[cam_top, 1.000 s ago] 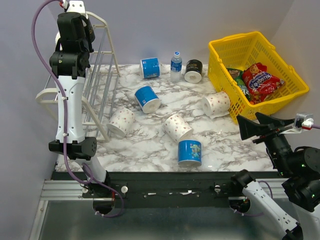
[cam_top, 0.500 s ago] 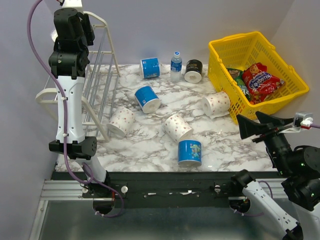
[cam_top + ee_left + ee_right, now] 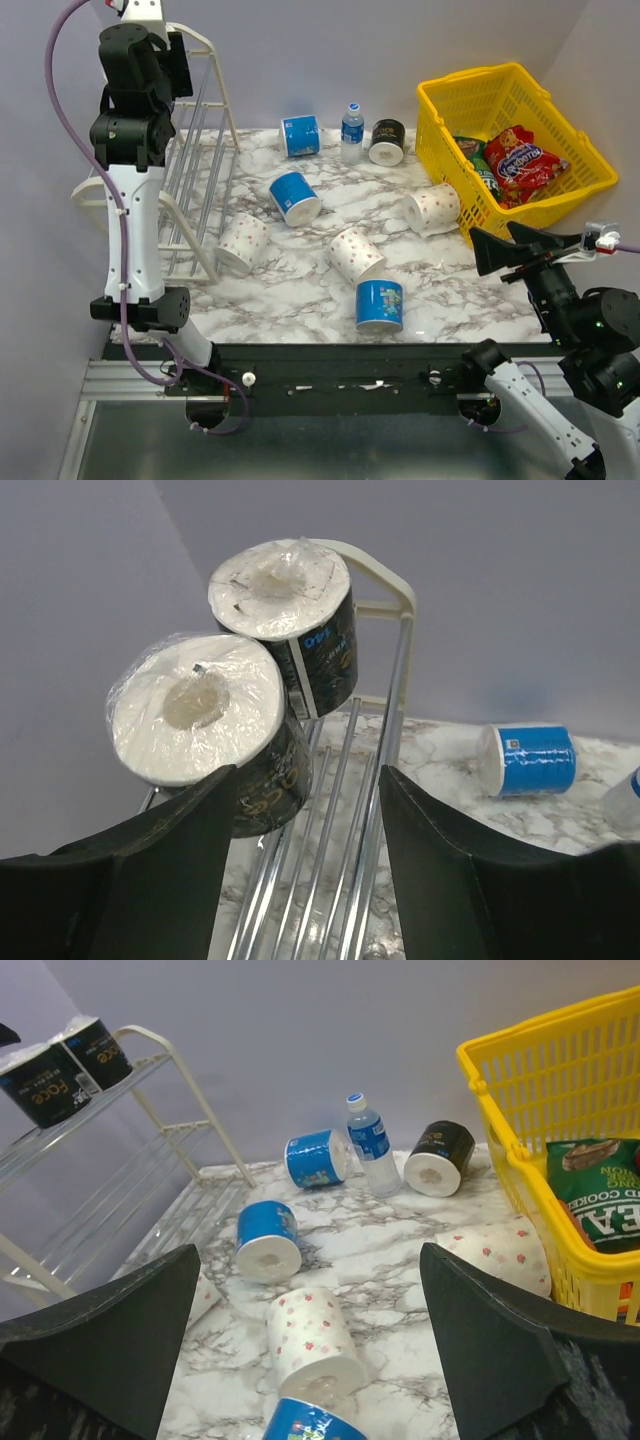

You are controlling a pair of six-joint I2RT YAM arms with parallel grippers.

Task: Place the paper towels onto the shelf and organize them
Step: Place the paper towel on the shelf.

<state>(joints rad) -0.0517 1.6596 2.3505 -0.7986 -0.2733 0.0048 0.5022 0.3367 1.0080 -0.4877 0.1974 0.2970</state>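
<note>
Two black paper towels (image 3: pixel 195 720) (image 3: pixel 285 610) stand side by side on the top tier of the white shelf (image 3: pixel 385 710). My left gripper (image 3: pixel 305 870) hangs open just in front of them, only shelf bars between its fingers; its left finger (image 3: pixel 150 870) is right next to the nearer black roll. On the marble table lie three blue rolls (image 3: pixel 300 135) (image 3: pixel 294 197) (image 3: pixel 380 305), three dotted ones (image 3: pixel 241 243) (image 3: pixel 355 254) (image 3: pixel 432 208) and a black one (image 3: pixel 387 142). My right gripper (image 3: pixel 495 245) hovers open and empty at the table's right front, facing the rolls.
A small water bottle (image 3: pixel 352 132) stands between the far blue roll and the black one. At the back right sits a yellow basket (image 3: pixel 470 80) holding snack packets. The shelf (image 3: pixel 200 150) fills the left side of the table.
My left arm has shifted a little left and up over the shelf's top tier, and its jaws have spread wider. The right arm has hardly moved. No roll on the table has moved.
</note>
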